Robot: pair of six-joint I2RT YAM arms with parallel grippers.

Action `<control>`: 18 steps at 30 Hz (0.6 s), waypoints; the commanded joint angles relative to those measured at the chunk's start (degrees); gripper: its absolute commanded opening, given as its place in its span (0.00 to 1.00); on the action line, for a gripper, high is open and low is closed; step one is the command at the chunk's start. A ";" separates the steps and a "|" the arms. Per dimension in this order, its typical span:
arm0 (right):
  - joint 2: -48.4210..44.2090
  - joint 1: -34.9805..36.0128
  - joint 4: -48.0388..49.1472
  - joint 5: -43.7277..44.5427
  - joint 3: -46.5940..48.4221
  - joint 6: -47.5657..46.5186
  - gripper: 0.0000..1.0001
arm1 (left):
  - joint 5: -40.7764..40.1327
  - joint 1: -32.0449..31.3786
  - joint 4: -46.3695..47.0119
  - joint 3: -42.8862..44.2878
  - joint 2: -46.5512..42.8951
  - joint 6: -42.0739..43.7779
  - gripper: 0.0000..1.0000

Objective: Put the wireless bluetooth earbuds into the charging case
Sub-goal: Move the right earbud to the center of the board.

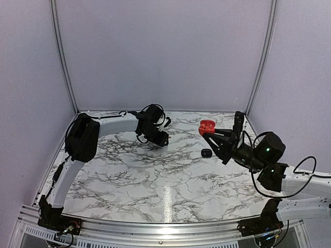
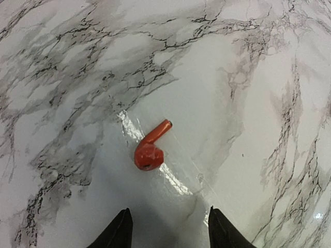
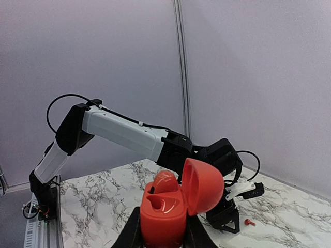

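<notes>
1. Top view: the right hand [image 1: 211,135] clasps one red charging case [image 1: 207,126] above the right part of the table. One black case [image 1: 206,153] lies on the surface [image 1: 129,175].
2. Left wrist: one red earbud [image 2: 150,150] lies just ahead of the spread, empty left hand [image 2: 168,235].
3. Right wrist: the case lid stands open.

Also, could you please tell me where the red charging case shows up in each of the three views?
Top external: the red charging case is right of centre, held up by the right tool.
Left wrist: not in it; only a red earbud lies on the marble table.
Right wrist: bottom centre, lid open, between that tool's fingers.
Shared landmark: the left arm, seen in the top and right wrist views.
</notes>
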 commanded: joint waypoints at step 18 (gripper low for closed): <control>-1.74 -0.62 -0.17 1.36 0.13 -0.80 0.00 | -6.89 0.09 -6.89 17.97 14.17 2.02 0.41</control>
